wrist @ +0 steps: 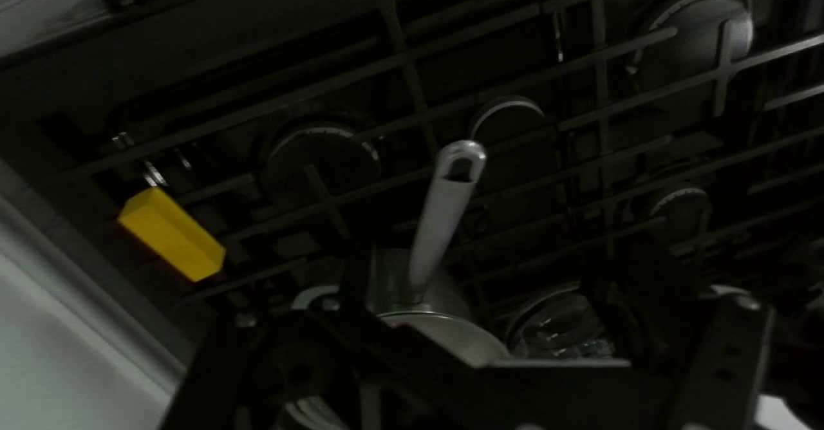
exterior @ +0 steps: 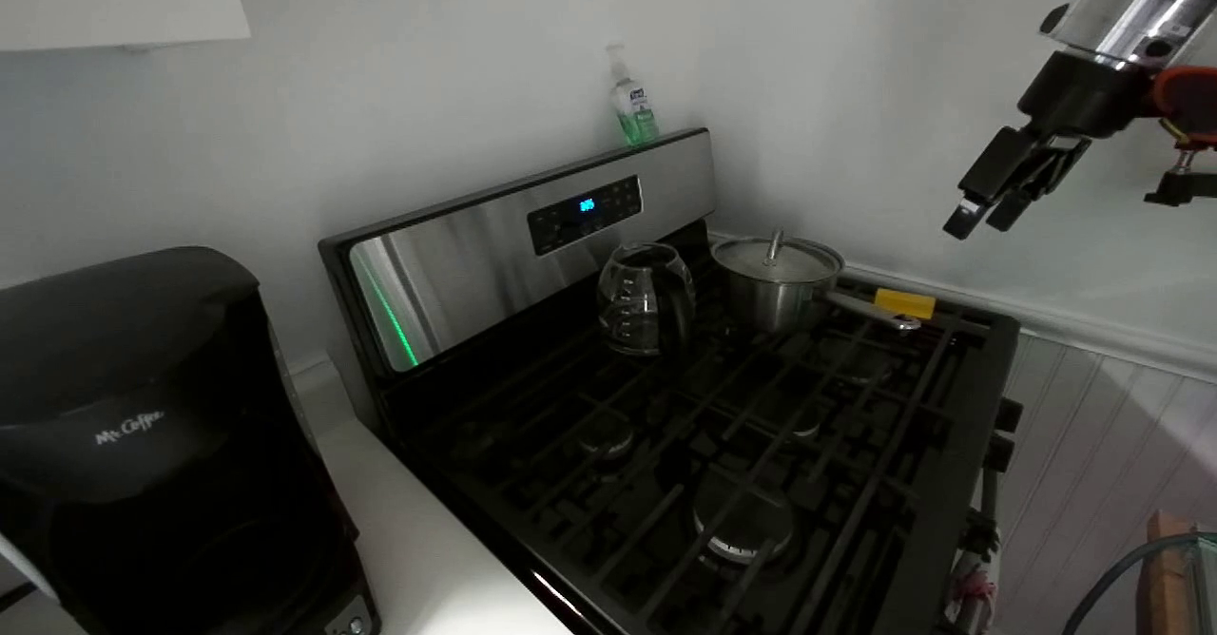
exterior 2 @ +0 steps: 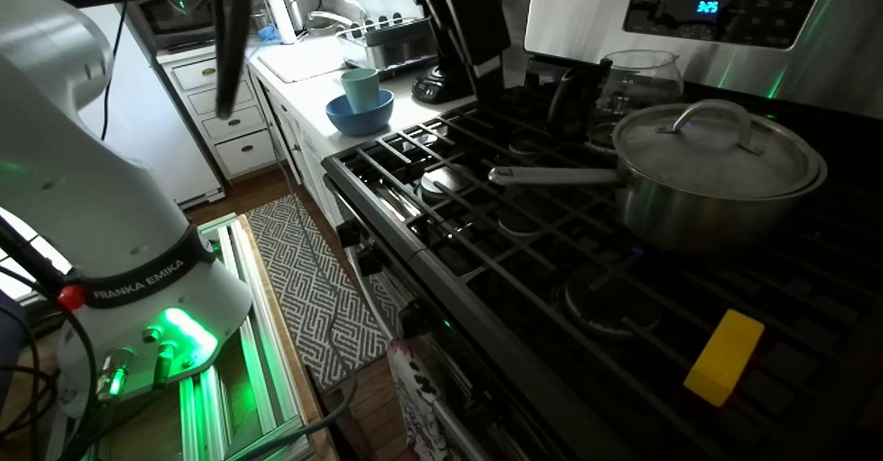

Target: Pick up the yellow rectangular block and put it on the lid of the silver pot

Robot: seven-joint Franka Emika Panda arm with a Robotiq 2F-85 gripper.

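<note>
The yellow rectangular block lies on the stove grates near the side wall. The silver pot stands on the back of the stove, its long handle toward the stove front. The lid sits on the pot, with a metal loop handle on top and nothing else on it. My gripper is high above the stove, apart from the block and pot. Its fingers stand apart and hold nothing. In the wrist view they hide part of the lid.
A glass carafe stands beside the pot. The pot's handle juts over the grates. A black coffee maker stands on the counter. A soap bottle is on the stove's back panel. The side wall is close to the block.
</note>
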